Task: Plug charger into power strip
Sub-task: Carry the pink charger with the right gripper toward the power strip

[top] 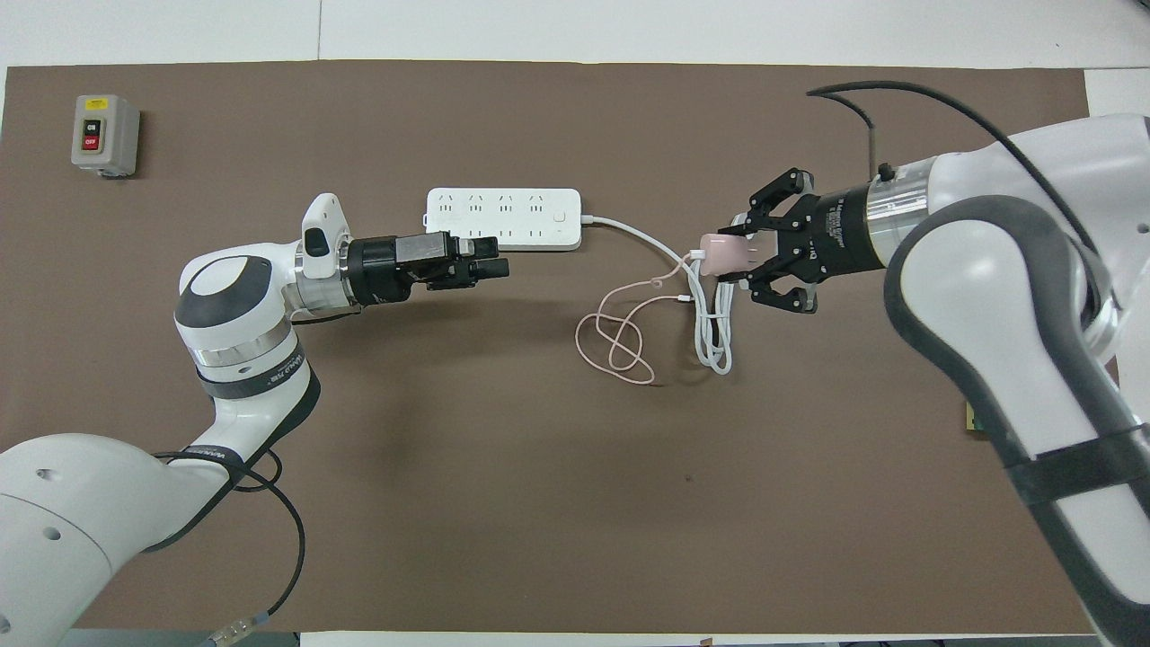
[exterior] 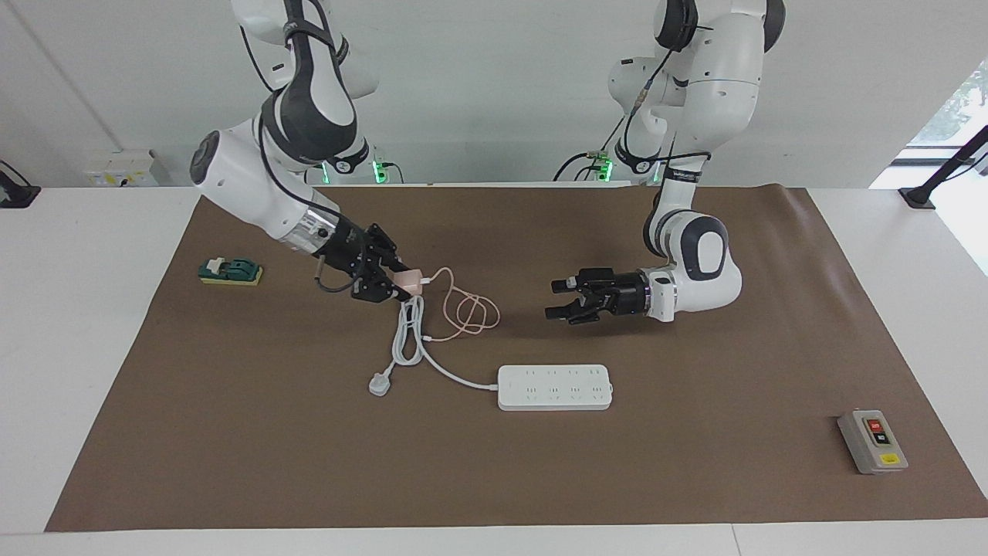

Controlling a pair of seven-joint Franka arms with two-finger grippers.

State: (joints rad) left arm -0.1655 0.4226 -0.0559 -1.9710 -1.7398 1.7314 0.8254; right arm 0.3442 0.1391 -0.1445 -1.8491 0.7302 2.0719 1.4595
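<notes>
Strip (exterior: 555, 387) lies free on counter (exterior: 231, 463); we see right gripper (exterior: 401, 284) pinching charger (exterior: 407, 281) — cable snag could shift strip. Left gripper (exterior: 557, 300) spread.

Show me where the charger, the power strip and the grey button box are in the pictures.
charger (top: 721, 254): overhead view, on its pink cube body.
power strip (exterior: 555, 387): facing view, on the middle of its top face.
grey button box (exterior: 872, 442): facing view, on its front plate below the buttons.
</notes>
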